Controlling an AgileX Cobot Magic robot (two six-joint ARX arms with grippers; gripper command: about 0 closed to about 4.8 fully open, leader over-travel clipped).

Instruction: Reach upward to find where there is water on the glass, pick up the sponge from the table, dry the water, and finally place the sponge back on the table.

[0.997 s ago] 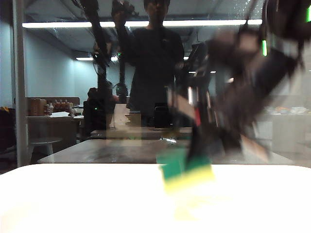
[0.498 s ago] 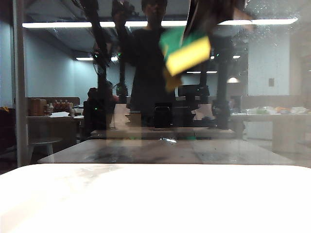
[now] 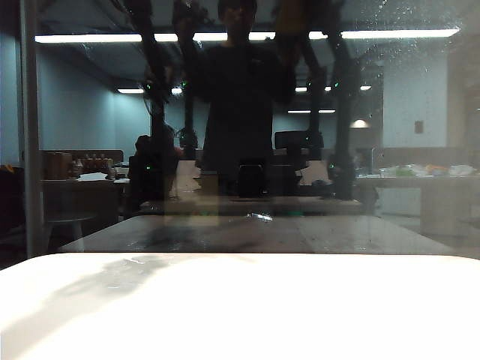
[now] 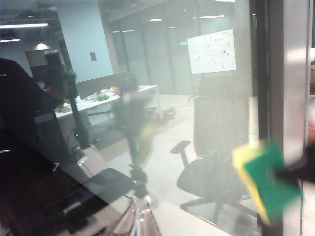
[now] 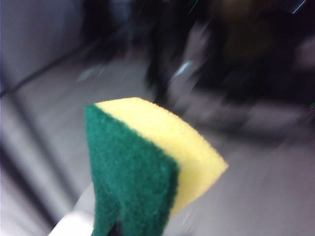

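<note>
The yellow sponge (image 5: pixel 147 167) with its dark green scouring layer is pinched at its lower end by my right gripper (image 5: pixel 115 230), which is shut on it. In the left wrist view the sponge (image 4: pixel 266 184) hangs up by the glass (image 4: pixel 216 123), next to the grey frame strip (image 4: pixel 280 73), with the dark right gripper (image 4: pixel 301 169) behind it. The water shows as fine whitish droplets (image 3: pixel 397 19) high on the right of the glass (image 3: pixel 240 150). The white table (image 3: pixel 240 307) lies below. My left gripper shows in no view.
A grey vertical frame strip (image 3: pixel 30 135) stands at the far left of the pane. The glass mirrors a dark standing figure (image 3: pixel 240 97), both arms and a brownish tabletop (image 3: pixel 255 234). Bright light strips (image 3: pixel 225 36) run across the top.
The right arm carried the sponge from just above the table up along the glass and out past the top of the exterior view. The left arm kept still.
</note>
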